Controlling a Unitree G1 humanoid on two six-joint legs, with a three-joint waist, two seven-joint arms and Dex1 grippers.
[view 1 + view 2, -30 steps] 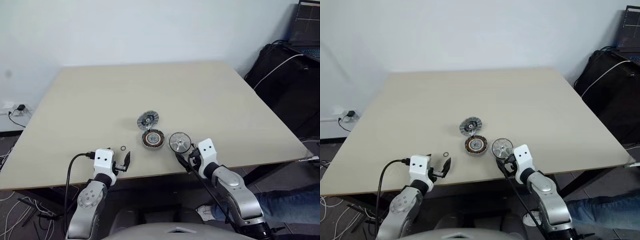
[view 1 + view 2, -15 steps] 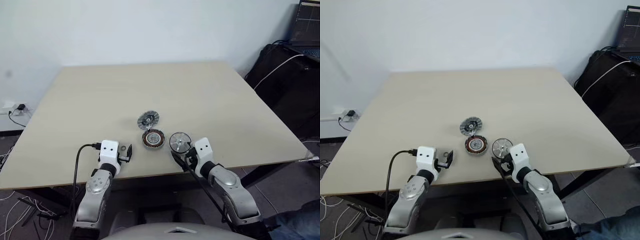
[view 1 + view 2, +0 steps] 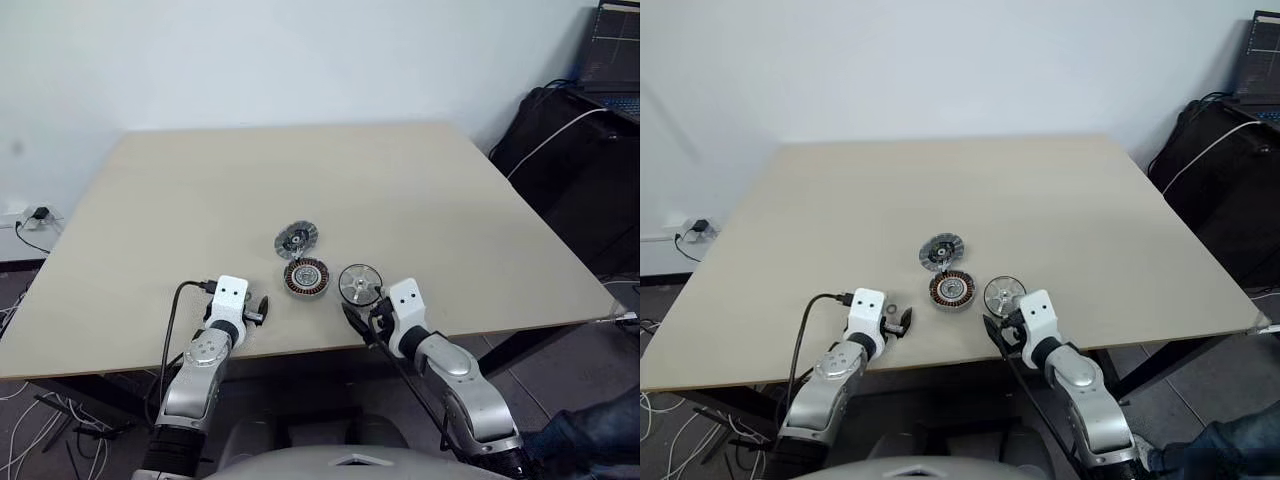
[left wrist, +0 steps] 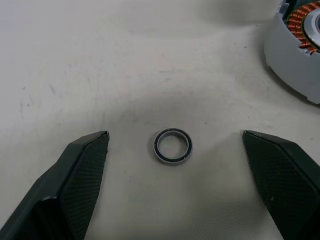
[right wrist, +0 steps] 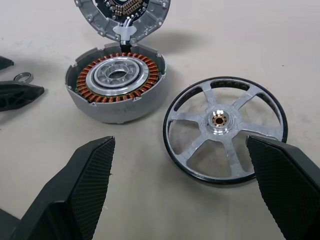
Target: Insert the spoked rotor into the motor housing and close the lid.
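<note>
- Coppery windings mark the motor housing (image 5: 116, 85), which sits uncovered on the beige surface (image 3: 400, 190), near its front edge; I take it as the landmark.
- Just right of the housing lies the spoked rotor (image 5: 225, 130), flat and apart from it (a narrow strip of surface shows between them).
- Just behind the housing is the lid (image 3: 296, 239), with the dark centre up; whether they touch I cannot tell.
- To the left of the housing lies a tiny loose ring (image 4: 173, 146).
- Right gripper (image 5: 195, 190) is wide open and empty, one finger at each side of the near rim of the rotor, not touching it.
- Left gripper (image 4: 185, 185) is also wide open and empty, and it frames the ring.
- Step in hand, as I judge: to grasp the ring with the left gripper. It is thin and flat, so the fingers should go low to the surface and close on its outer edge.
- Later, keep the rotor level and bring the hub over the centre of the housing.
</note>
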